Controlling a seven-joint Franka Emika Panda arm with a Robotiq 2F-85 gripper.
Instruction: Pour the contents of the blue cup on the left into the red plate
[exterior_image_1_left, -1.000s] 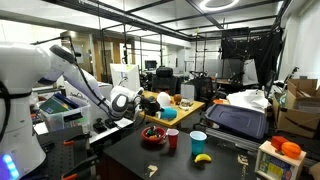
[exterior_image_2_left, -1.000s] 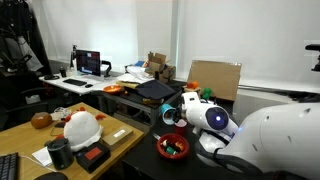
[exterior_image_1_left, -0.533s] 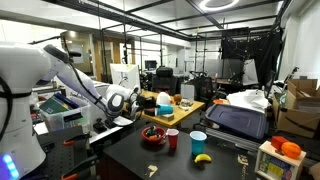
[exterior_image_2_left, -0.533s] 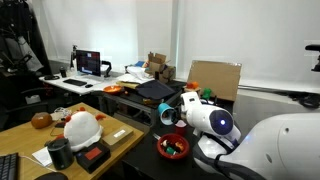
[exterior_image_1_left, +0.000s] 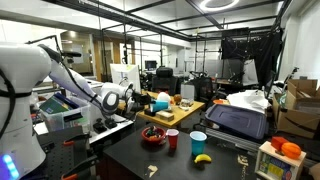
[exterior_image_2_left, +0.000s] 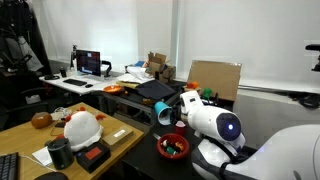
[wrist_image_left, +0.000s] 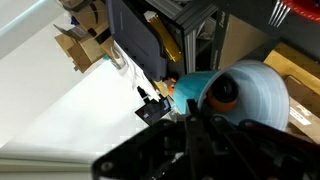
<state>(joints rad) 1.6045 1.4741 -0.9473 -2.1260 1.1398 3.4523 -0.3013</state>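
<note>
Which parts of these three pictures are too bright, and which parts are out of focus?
Wrist view: the gripper is dark and blurred, the blue cup is slightly soft, and the white patch at lower left is washed out. In an exterior view the ceiling lamp glares. In an exterior view the wall is very bright and the near robot arm looks soft.

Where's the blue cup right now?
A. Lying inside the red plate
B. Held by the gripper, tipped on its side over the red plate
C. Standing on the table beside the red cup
B: the gripper holds the blue cup tipped sideways in the air, over the red plate.
</note>
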